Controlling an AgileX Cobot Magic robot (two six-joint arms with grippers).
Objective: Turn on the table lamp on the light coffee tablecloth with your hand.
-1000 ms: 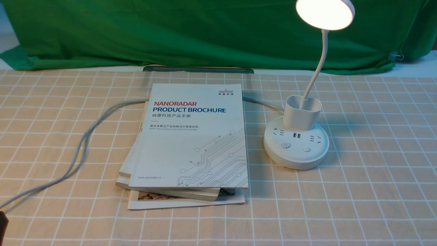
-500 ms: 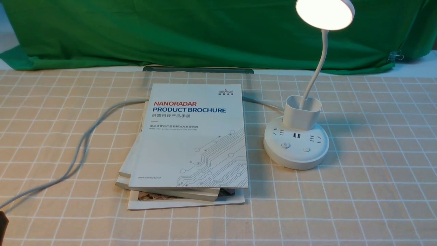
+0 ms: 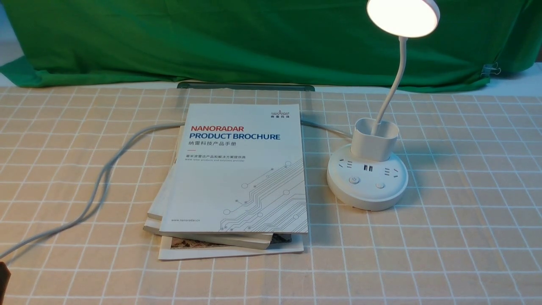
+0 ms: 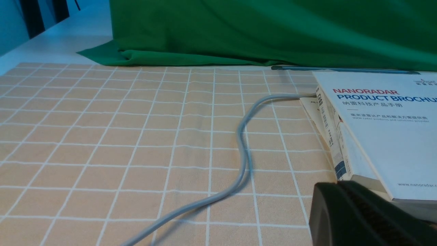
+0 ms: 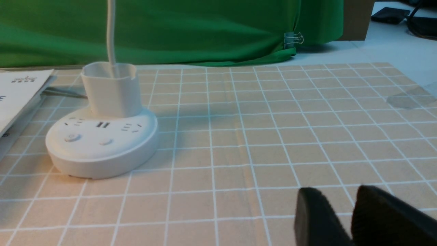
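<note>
The white table lamp stands on the light coffee tablecloth [image 3: 465, 212], right of centre. Its disc head [image 3: 402, 17] glows brightly. Its neck rises from the cup holder [image 3: 374, 139] on the round base [image 3: 367, 192], which bears two buttons [image 3: 354, 180]. The base also shows in the right wrist view [image 5: 102, 157]. My right gripper [image 5: 336, 191] hovers low over the cloth, well apart from the base, with a narrow gap between its fingertips, and is empty. My left gripper [image 4: 338, 184] is shut and empty well to the left of the brochures; only a dark sliver [image 3: 3, 277] of it shows in the front view.
A stack of brochures [image 3: 241, 169] lies left of the lamp base. A grey cable [image 3: 106, 169] runs from under the stack across the cloth to the front left. A green cloth [image 3: 254, 38] hangs at the back, with a dark flat strip [image 3: 245, 86] before it.
</note>
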